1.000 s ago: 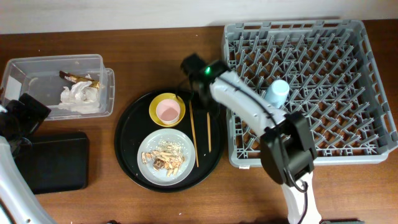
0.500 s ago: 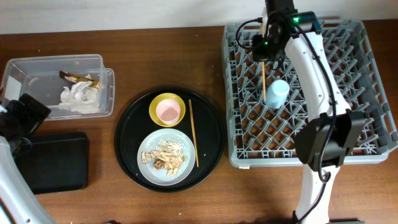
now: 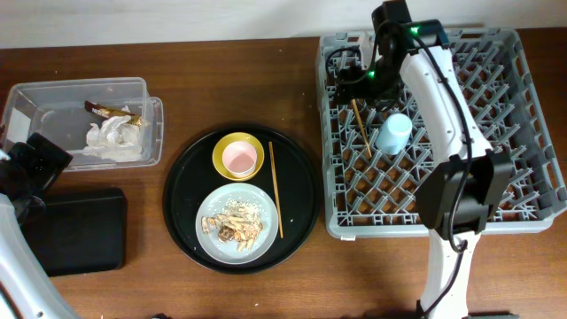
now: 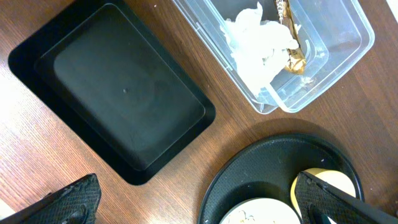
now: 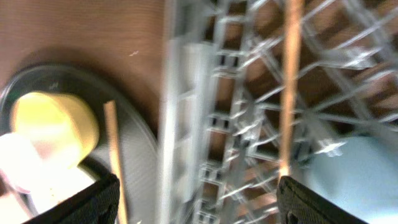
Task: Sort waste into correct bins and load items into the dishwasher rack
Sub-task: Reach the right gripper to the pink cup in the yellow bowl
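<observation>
One chopstick (image 3: 361, 127) lies tilted among the pegs of the dishwasher rack (image 3: 416, 227), left of the light blue cup (image 3: 393, 133). My right gripper (image 3: 352, 78) hovers open just above its far end, holding nothing. In the right wrist view the blurred chopstick (image 5: 289, 87) lies free ahead of the open gripper (image 5: 205, 205). The other chopstick (image 3: 275, 189) rests on the round black tray (image 3: 182, 190), beside the yellow bowl (image 3: 237, 157) holding the pink cup and the plate (image 3: 209, 213) of food scraps (image 3: 239, 221). My left gripper (image 4: 199, 205) is open over bare table.
The clear box (image 3: 53, 102) at the far left holds a crumpled wrapper (image 3: 113, 133) with a brown-gold piece. The shallow black tray (image 3: 80, 232) lies in front of it, under my left arm. The wall runs along the table's back edge.
My right gripper has opened and let go of the chopstick, which now lies tilted in the rack. The arm moved right, over the rack. The left arm has not moved.
</observation>
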`<state>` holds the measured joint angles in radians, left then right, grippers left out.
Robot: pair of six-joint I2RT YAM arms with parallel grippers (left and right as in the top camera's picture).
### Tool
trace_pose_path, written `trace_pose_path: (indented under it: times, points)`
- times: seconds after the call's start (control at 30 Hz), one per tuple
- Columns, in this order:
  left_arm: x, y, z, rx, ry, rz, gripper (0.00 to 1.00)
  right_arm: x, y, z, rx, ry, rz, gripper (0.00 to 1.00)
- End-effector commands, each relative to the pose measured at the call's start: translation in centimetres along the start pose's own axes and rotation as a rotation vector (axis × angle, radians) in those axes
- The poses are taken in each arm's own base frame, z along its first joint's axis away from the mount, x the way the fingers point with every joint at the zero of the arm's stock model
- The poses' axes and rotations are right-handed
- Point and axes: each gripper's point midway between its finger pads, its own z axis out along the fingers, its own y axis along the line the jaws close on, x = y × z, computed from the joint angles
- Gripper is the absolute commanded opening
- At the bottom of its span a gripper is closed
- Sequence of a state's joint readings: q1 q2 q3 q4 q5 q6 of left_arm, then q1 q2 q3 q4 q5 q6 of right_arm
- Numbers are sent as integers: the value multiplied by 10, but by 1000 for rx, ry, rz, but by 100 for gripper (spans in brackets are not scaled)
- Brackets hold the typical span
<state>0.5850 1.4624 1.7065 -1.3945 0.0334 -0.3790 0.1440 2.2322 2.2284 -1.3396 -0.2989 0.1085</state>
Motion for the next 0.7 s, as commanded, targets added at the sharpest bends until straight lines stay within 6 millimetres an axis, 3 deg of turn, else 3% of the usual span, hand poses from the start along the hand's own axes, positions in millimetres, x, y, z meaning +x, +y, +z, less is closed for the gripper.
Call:
trace_pose_path:
  times: [0.0, 0.03, 0.1, 0.17, 0.3, 0.4, 0.47, 0.57, 0.67]
  points:
    - [-1, 1, -1, -3, -5, -5, 99, 17, 61, -29, -170, 0, -64, 81]
    - [-1, 1, -1, -3, -5, -5, 99, 22, 73, -26, -174, 14, -87, 79]
    - [-1, 1, -1, -3, -5, -5, 99, 30, 90, -16, -157, 39, -130, 65]
    - [-1, 1, -1, -3, -5, -5, 99, 37, 92, -1, -12, 47, -103, 59]
    - [-1, 1, -1, -3, -5, -5, 99, 55, 137, 32, 26, 72, -220, 53]
    - [-1, 1, -1, -3, -5, -5, 99, 67, 198, 44, -24, 11, -422, 52]
    - [-1, 1, -1, -3, -6, -5, 99, 74, 223, 50, 13, -36, -494, 52]
    - [-1, 1, -1, -3, -5, -5, 99, 70, 247, 50, 177, -209, -447, 53]
    - [-1, 1, -1, -3, -6, -5, 99, 69, 267, 58, 155, -262, -443, 52]
